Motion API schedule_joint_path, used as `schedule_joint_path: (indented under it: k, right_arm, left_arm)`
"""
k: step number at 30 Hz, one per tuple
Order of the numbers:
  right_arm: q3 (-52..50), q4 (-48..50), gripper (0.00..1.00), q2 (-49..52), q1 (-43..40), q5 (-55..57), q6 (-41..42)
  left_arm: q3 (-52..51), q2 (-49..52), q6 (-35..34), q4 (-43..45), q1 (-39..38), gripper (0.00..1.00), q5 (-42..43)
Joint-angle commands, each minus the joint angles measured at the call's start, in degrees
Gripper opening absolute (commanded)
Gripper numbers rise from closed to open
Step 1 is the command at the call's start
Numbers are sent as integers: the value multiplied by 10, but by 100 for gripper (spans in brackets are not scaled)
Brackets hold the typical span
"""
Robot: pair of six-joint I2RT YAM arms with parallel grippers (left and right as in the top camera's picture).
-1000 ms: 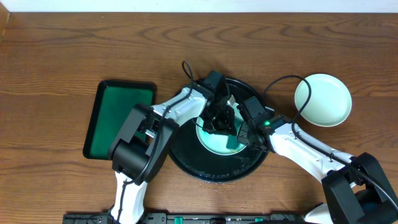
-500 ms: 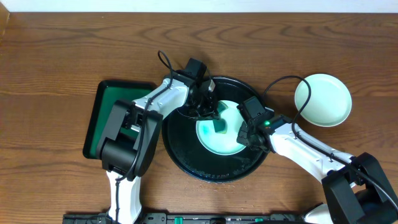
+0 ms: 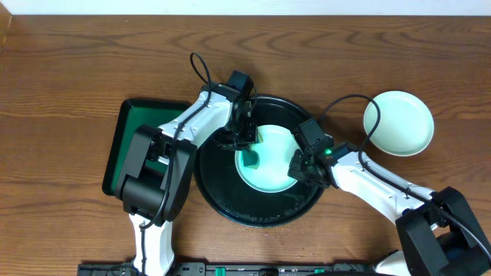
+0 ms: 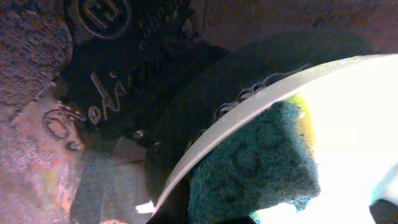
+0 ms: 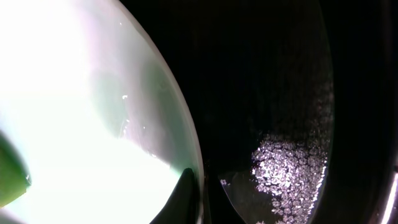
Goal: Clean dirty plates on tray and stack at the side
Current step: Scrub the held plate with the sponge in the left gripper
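Left end effector (image 3: 247, 142) clamps a teal-green sponge (image 4: 261, 162) at the left rim of the pale-mint round plate (image 3: 272, 172); right end effector (image 3: 298, 165) pinches the opposite rim.

Pale-mint plate (image 3: 273, 175), glossy black tray (image 3: 222, 193), teal sponge (image 4: 261, 163).

A wooden tabletop (image 3: 77, 69) fills nearly the whole overhead view. It is mid-brown with a dull sheen, and its long wavy grain runs left to right. A thin pale strip (image 3: 307, 6) runs along the top edge; whether it is wall or floor cannot be told. The light is even and soft, casting only faint, short shadows on the wood.
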Motion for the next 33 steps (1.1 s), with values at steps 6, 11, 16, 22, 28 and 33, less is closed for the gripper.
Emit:
schedule_joint_path:
  k: [6,11,16,22,28,33]
  right_arm:
    - [-42,-35,1,33,4,19,-16]
    - [-42,-29,1,33,4,19,-25]
    - [-42,-29,1,33,4,19,-25]
    - [-42,-33,1,33,4,19,-29]
    - [-42,-40,1,33,4,19,-29]
    - [-42,-47,1,33,4,19,-29]
  left_arm:
    - [-49,60,7,-106,52,7,-270]
    - [-49,60,87,-120,42,7,-153]
    - [-49,60,167,-119,16,7,-66]
    - [-49,60,130,-80,2,7,-129]
    - [-49,60,91,-4,33,7,-186]
    - [-47,59,90,55,41,7,-236]
